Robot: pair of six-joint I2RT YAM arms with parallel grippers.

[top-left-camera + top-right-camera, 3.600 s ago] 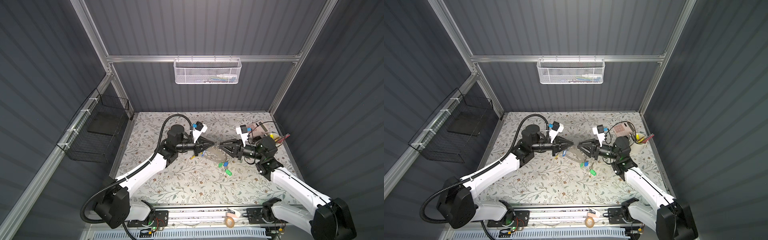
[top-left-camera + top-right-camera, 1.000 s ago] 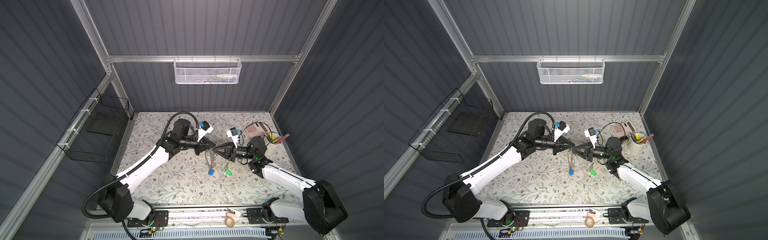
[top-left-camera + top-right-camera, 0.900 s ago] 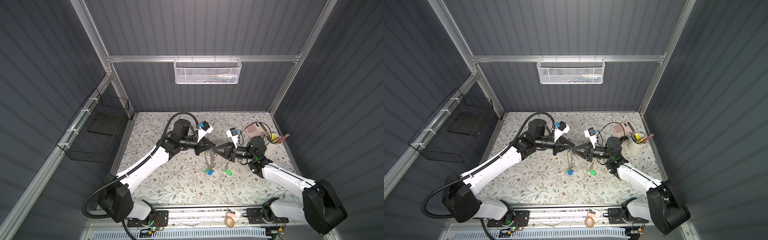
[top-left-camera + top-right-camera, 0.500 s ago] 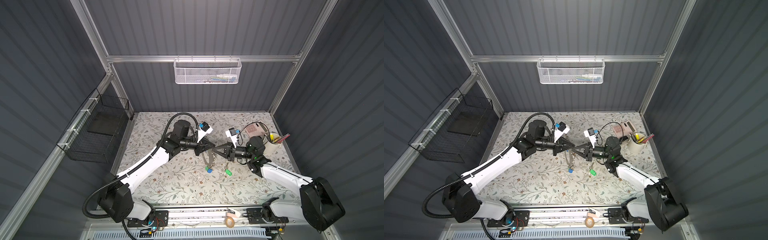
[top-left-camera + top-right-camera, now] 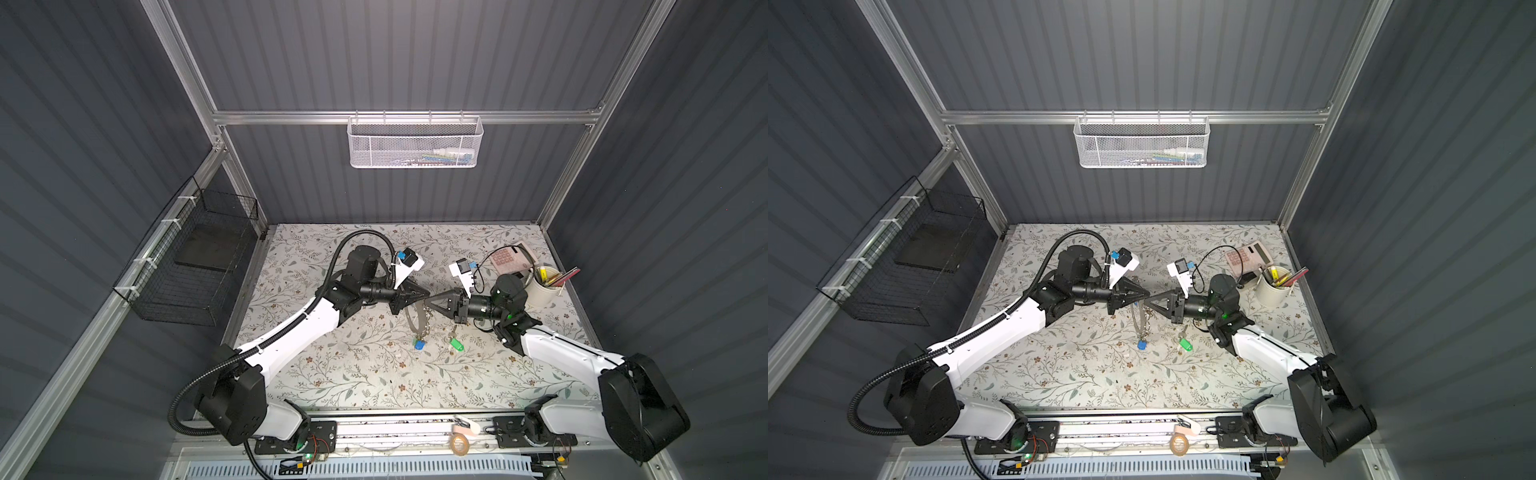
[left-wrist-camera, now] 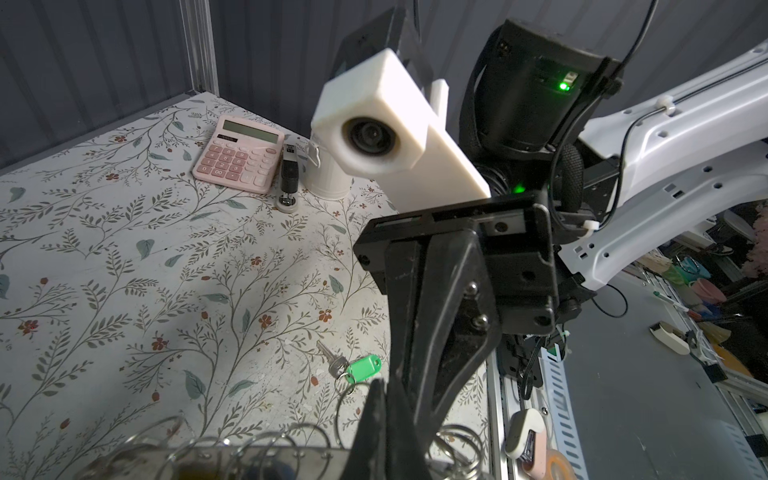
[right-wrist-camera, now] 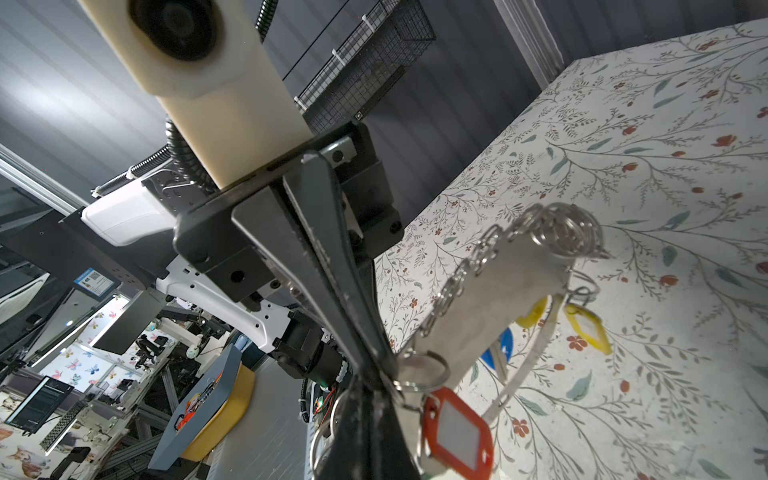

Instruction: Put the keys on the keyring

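Note:
The keyring (image 5: 416,321) is a grey loop strung with small rings. It hangs above the table between both arms, with a blue tag (image 5: 419,344) at its bottom. My left gripper (image 5: 427,294) and right gripper (image 5: 433,298) meet tip to tip at its top, both shut on it. In the right wrist view the grey band (image 7: 498,291) carries a red tag (image 7: 457,432) and a yellow tag (image 7: 588,328). The keys (image 5: 456,343) with the green tag (image 6: 363,368) lie loose on the table, right of the hanging loop and held by nothing.
A pink calculator (image 5: 505,259), a black stapler (image 6: 289,174) and a white cup of pens (image 5: 544,286) stand at the back right. A white mesh basket (image 5: 415,141) hangs on the back wall. A black wire basket (image 5: 195,266) hangs on the left wall.
My right gripper has shifted slightly left and shut on the top of the keyring next to the left gripper's tips. The hanging loop has swung a little. The green-tagged keys have not moved.

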